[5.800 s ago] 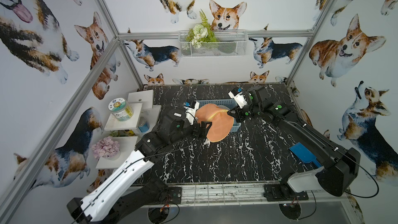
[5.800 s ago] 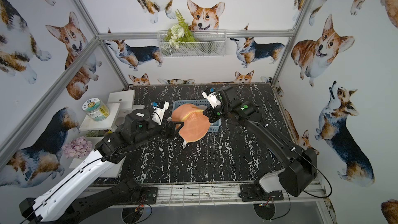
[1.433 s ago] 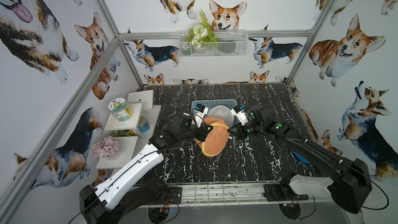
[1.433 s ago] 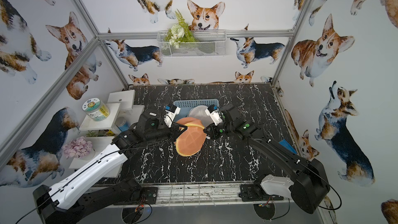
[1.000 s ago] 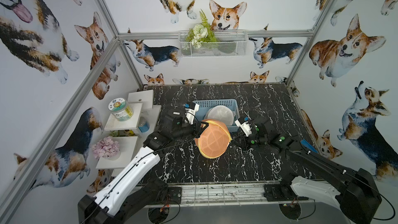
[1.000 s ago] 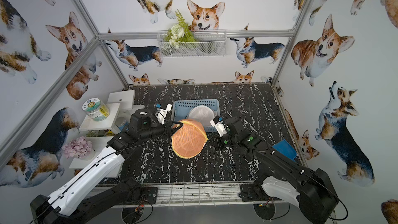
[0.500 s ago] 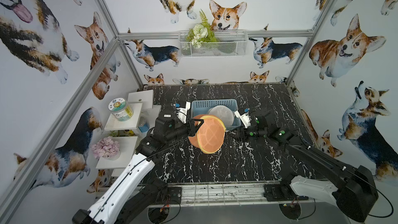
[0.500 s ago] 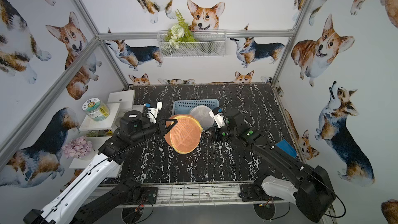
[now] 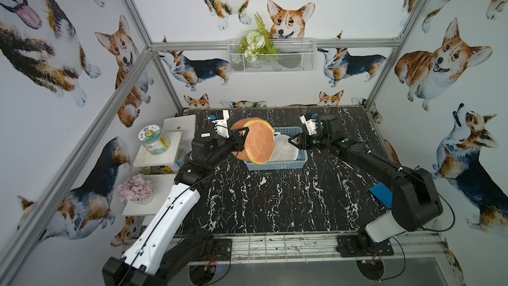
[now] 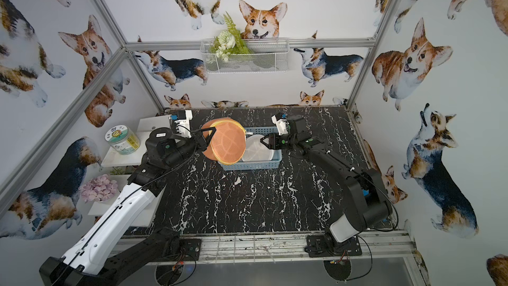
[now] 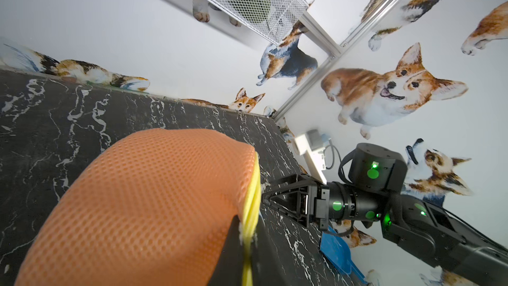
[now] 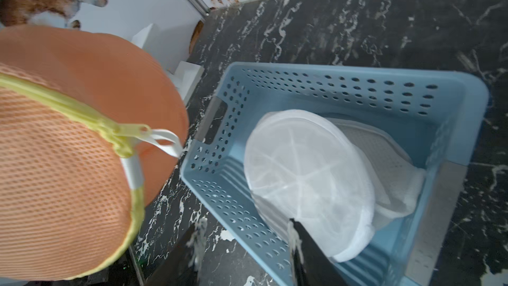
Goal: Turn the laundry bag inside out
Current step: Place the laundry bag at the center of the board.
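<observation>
The laundry bag [image 9: 258, 141] [image 10: 226, 144] is a round orange mesh pouch with a yellow zipper rim, hanging in the air over the left end of the blue basket [image 9: 275, 165]. My left gripper [image 9: 241, 141] [image 11: 248, 232] is shut on its yellow rim. In the right wrist view the laundry bag [image 12: 68, 160] shows its zipper pull with a white loop [image 12: 165, 138]. My right gripper [image 9: 291, 142] [image 12: 246, 226] stands open and empty over the basket's right part, apart from the bag.
A white mesh bag [image 12: 302, 166] lies inside the blue basket [image 12: 330, 83]. A blue scoop [image 9: 380, 195] lies at the table's right edge. White shelves on the left carry a jar [image 9: 154, 138] and pink flowers [image 9: 134, 188].
My right gripper has opened and come away from the bag. My left gripper has carried the bag toward the back and left, up over the basket's end.
</observation>
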You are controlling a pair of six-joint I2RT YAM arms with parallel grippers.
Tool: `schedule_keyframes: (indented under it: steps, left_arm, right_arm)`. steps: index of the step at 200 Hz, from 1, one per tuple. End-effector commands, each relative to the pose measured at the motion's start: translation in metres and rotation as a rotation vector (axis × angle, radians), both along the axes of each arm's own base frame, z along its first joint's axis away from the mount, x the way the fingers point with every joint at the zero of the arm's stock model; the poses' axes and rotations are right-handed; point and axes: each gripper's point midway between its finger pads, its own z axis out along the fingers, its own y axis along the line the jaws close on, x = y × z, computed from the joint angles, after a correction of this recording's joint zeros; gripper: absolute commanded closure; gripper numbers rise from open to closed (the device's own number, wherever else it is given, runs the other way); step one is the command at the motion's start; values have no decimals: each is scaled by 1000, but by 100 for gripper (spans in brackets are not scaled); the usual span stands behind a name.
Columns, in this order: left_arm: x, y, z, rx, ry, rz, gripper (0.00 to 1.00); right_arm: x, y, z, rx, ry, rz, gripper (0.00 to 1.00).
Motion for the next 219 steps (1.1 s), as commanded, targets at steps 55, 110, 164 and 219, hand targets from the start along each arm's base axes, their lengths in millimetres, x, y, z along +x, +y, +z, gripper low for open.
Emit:
schedule_keyframes:
  steps: [55,110,164,219]
  left_arm:
    - [62,55,-20,-50,-58,185,100]
    - [76,86,-68,-251,-13,224,100]
    - [48,151,-191,-212,288,601,100]
    - [19,186,-223,-127,426,796,100]
  right_arm:
    - [31,-4,-18,-18,-18,-40,46]
    - [35,1,-12,-20,-54,-4,48]
    - [36,0,-14,-36,-59,1,48]
    - [42,-5,-30,-100,-30,-19,48]
